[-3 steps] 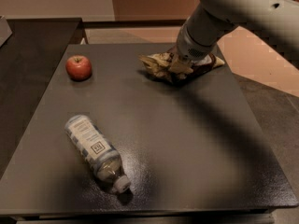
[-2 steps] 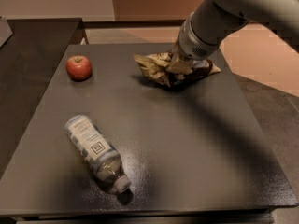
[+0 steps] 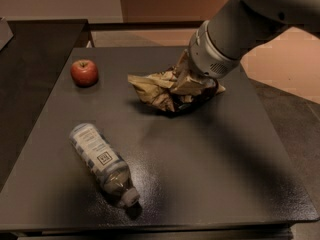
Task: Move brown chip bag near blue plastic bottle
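Square dark table (image 3: 210, 174), matte with a faint sheen, edges in view all round except where the arm (image 3: 240, 29) crosses the far right corner.

Brown chip bag (image 3: 155, 91) toward 12 o'clock from the table's middle, crumpled, set in from the far edge and well in from the 3 o'clock edge. Blue plastic bottle (image 3: 100, 156) lying on its side toward 7 o'clock, cap pointing at 5 o'clock and near the front edge, base toward 11. Well apart from the bag, with a bare stretch of tabletop between the two. More bare surface from 3 round to 5 o'clock. Red apple (image 3: 84, 72) upright at 10 o'clock, near the left edge, apart from both bag and bottle.

Gripper (image 3: 191, 79) at the bag's 2 o'clock end, pressed into the crumpled foil and mostly hidden behind the arm's grey collar. Cannot tell how far open, but gripping the bag.

Second dark surface (image 3: 35, 49) beside the table at 9 o'clock. Tan floor (image 3: 295, 69) past the 3 o'clock edge. Pale wall (image 3: 60, 1) at the back.

By count: one bag, one bottle, one apple, one arm with one gripper.
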Tool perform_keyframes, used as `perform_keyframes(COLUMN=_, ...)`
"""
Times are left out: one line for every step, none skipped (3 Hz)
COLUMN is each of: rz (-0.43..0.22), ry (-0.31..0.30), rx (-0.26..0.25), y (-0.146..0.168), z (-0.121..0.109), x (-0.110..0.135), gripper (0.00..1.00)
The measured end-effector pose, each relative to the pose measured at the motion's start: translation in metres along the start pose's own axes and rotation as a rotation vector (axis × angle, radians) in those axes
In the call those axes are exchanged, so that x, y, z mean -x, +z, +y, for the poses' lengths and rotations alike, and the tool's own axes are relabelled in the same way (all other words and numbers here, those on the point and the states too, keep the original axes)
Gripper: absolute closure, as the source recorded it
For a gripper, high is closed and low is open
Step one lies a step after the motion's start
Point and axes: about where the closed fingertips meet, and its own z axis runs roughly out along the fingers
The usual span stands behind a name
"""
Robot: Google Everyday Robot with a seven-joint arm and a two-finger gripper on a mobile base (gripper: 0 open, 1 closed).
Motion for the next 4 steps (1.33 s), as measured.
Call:
perform_keyframes(rz=-0.044, ry=-0.029, rx=0.073, y=-0.002, z=0.039, x=0.018, gripper=1.0)
perform_keyframes(rz=-0.071, ry=-0.046, rx=0.137, y=-0.001, z=0.069, x=0.029, gripper=1.0)
perform_keyframes(rz=-0.086, ry=-0.066, rx=0.195, y=0.005, z=0.096, x=0.038, gripper=1.0)
perform_keyframes(rz=-0.091, ry=-0.081, rx=0.233, y=0.008, z=0.113, x=0.043, gripper=0.82)
